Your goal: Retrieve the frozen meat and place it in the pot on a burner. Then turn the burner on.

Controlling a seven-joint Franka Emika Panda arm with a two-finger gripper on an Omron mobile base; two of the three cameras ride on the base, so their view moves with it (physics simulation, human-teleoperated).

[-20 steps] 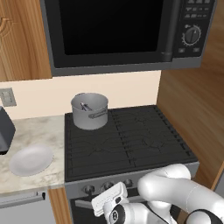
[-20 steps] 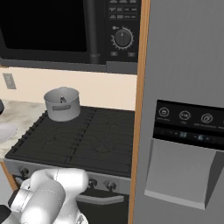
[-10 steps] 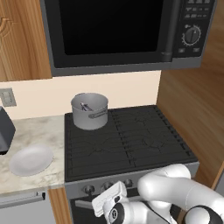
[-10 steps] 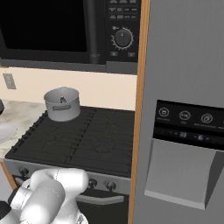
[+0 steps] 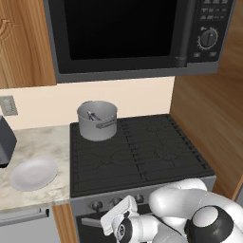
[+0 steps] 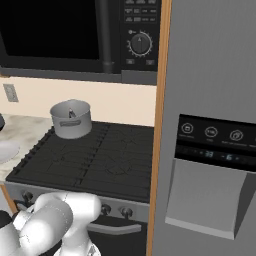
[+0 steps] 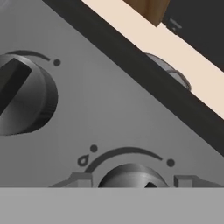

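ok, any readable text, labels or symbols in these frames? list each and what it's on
No legible words anywhere.
Microwave panel: button rows and a dial, print too blurred to read.
Fridge dispenser panel: round icons and a lit strip of characters, too small to read.
Stove front: a small flame symbol and dots by a knob, no text.

No words or numbers can be read anywhere. The microwave panel [image 5: 210, 28] carries rows of small buttons and a dial ringed with tick marks, all too small to read. The fridge panel [image 6: 216, 142] shows three round icons and a faint lit row below them, illegible. On the stove front [image 7: 131, 109], a small flame sign [image 7: 82, 160] sits beside a dot at the start of an arc over the lower knob [image 7: 131, 176]; the upper knob [image 7: 22, 98] has a similar arc ending in a dot.
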